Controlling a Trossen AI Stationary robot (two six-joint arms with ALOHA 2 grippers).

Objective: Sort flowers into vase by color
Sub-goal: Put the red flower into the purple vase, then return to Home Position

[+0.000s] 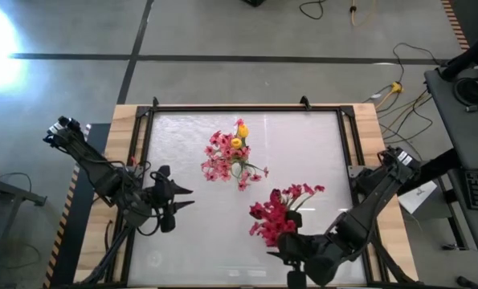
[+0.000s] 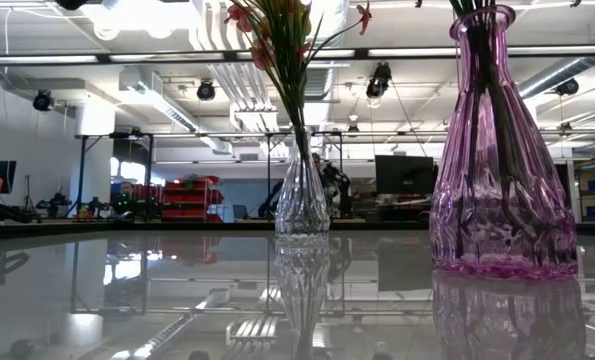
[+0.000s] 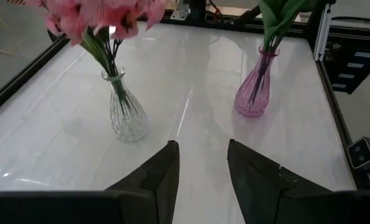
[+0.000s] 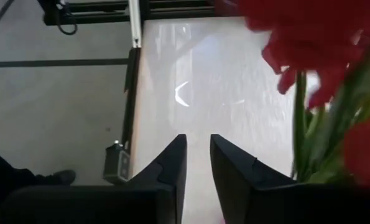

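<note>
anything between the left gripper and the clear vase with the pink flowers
Nothing visible. From the left gripper to the clear vase holding the pink flowers there is only bare table; the purple vase stands off to one side.

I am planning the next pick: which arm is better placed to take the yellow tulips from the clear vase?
Probably left: the left gripper is open and faces the clear vase holding the yellow tulips; the right gripper sits beside the red flowers.
</note>
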